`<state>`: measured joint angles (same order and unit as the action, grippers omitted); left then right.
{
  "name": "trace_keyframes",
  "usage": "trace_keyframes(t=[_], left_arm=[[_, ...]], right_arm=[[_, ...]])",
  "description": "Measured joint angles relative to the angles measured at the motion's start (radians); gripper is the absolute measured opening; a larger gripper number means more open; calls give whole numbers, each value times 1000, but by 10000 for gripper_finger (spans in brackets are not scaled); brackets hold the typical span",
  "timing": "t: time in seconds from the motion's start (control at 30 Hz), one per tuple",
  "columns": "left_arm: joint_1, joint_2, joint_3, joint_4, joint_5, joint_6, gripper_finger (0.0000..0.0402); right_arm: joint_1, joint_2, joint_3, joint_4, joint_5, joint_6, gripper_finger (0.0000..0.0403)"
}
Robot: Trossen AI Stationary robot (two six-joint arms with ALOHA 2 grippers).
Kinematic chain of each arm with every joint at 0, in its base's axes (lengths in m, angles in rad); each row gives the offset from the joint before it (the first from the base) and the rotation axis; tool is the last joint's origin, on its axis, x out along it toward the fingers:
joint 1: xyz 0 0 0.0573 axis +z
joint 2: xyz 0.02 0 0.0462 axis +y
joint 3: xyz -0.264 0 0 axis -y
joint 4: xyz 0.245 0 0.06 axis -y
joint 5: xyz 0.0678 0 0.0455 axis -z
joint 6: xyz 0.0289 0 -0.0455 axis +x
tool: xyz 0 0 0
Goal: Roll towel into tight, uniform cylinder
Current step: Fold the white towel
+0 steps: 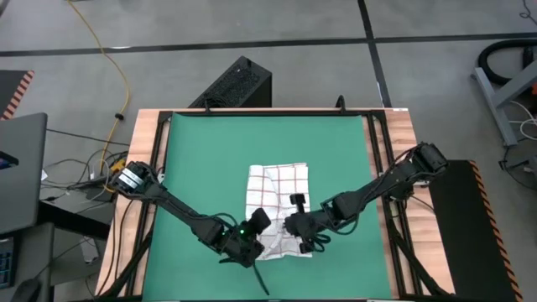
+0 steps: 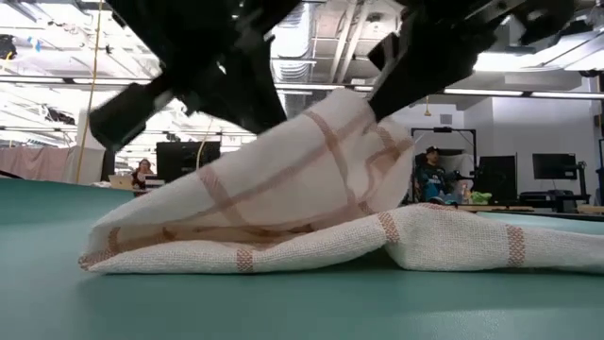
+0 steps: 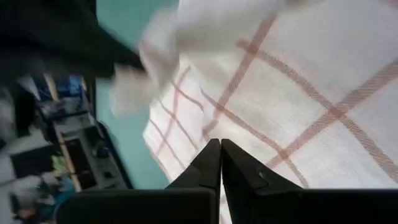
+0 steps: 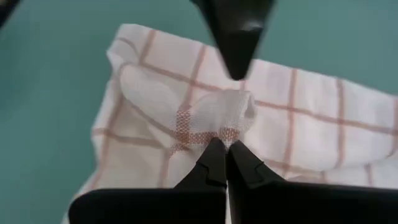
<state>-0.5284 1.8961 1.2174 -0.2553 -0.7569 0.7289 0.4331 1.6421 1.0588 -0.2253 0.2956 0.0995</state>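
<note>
The white towel [image 1: 277, 201] with thin red checks lies in the middle of the green mat [image 1: 193, 168], toward the near edge. Its far part lies flat. Its near part is raised into a tent-like fold [image 2: 283, 179] above the layers on the mat. My left gripper [image 1: 259, 221] is shut and empty over the towel's near left part. My right gripper [image 1: 291, 224] is shut on its near right part, close beside the left one. No roll shows. My left gripper has its shut fingers [image 3: 211, 163] over the checked cloth [image 3: 249, 124] at the towel's near left part; the fingers hold no cloth. It comes slanting down from the near left. The cloth there is lifted off the mat. My right gripper pinches a raised, bunched fold of the cloth [image 4: 214, 121] between its two fingertips, at the towel's near right part. It comes slanting down from the near right. The fold stands above the flat layer, and the cloth around it stays on the mat.
Bare mat lies to the left, right and far side of the towel. Black rails [image 1: 382, 168] frame the mat on the wooden table. A black box [image 1: 239, 84] stands beyond the far edge. People sit in the room behind [image 2: 429, 175].
</note>
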Motion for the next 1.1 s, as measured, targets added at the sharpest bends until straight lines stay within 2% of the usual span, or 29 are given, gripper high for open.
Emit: trace_keyframes(t=[0.1,0.3,0.5,0.67,0.8,1.1], left_arm=[[18,0,-24,4,41,-35,1],[22,0,-32,22,50,-24,1],[22,0,-32,28,133,-45,2],[23,0,-32,30,167,-75,2],[28,0,-32,30,219,-132,2],[29,1,-32,30,236,-143,2]], right_arm=[[40,0,0,-10,10,59,7],[144,0,0,-112,159,204,7],[220,0,0,-198,230,381,11],[241,0,0,-206,226,425,23],[246,0,0,-248,229,457,47],[282,0,0,-331,204,549,106]])
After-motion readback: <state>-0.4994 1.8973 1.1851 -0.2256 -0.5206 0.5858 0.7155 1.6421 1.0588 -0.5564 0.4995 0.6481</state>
